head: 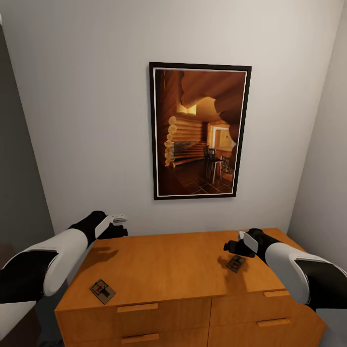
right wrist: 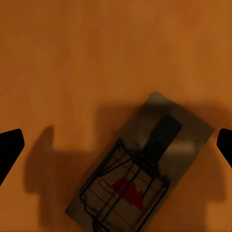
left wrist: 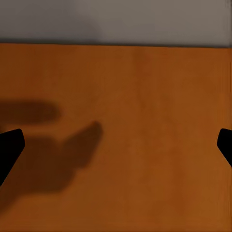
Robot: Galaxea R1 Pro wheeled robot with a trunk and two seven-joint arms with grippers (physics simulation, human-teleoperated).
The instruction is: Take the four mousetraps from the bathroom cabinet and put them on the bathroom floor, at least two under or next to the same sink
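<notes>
The orange-brown cabinet [head: 164, 270] stands against the wall, with two mousetraps lying on its flat top. One mousetrap [head: 102, 290] is near the front left corner. The other mousetrap [head: 235, 263] sits at the right, directly under my right gripper [head: 231, 248], which hovers open above it. In the right wrist view this mousetrap [right wrist: 145, 169] lies between the spread fingertips of the right gripper [right wrist: 116, 150]. My left gripper [head: 118, 226] hangs open over the cabinet's back left part, above bare wood [left wrist: 145, 121]. The bathroom sink and bathroom floor are out of view.
A dark-framed picture [head: 200, 130] hangs on the white wall behind the cabinet. A grey wall [head: 19, 168] closes in on the left and a white wall [head: 323, 168] on the right. Drawer fronts with bar handles [head: 137, 307] face me.
</notes>
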